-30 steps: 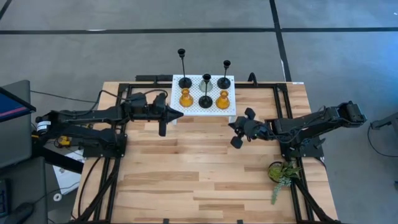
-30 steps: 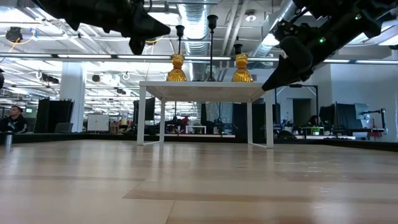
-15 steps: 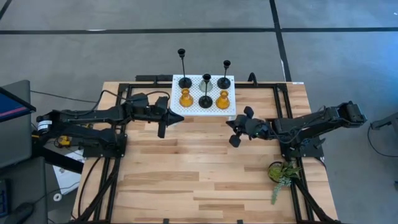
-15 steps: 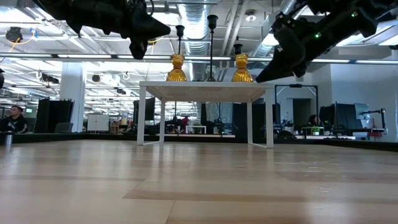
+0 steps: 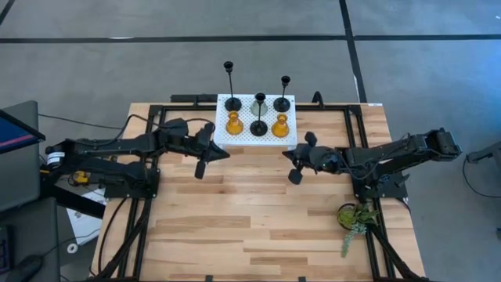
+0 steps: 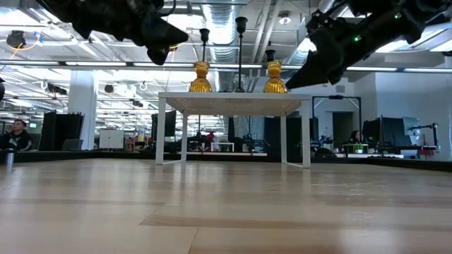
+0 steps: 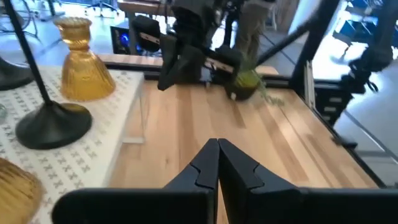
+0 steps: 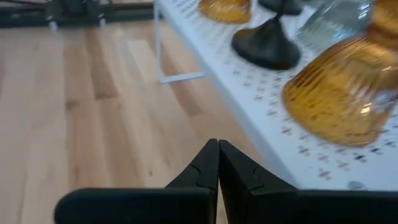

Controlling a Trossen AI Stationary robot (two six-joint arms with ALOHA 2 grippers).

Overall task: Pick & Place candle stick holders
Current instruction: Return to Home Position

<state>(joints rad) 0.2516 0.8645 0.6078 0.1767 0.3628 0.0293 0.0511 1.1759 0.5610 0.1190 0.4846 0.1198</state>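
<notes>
Six candle stick holders [image 5: 259, 125] stand on the white shelf [image 5: 246, 134]. The taller black holder [image 5: 231, 100] and shorter black holder [image 5: 282, 102] are at its back corners, with the clear glass holder [image 5: 259, 103] between them. Two amber glass holders [image 5: 233, 123] flank a tall black one along its front. The left gripper [image 7: 217, 146] hangs just off the shelf's front left corner, fingers pressed together, empty. The right gripper [image 8: 217, 145] hangs off the front right corner, also closed on nothing. A green plant sprig [image 5: 354, 218] lies well apart from the shelf.
</notes>
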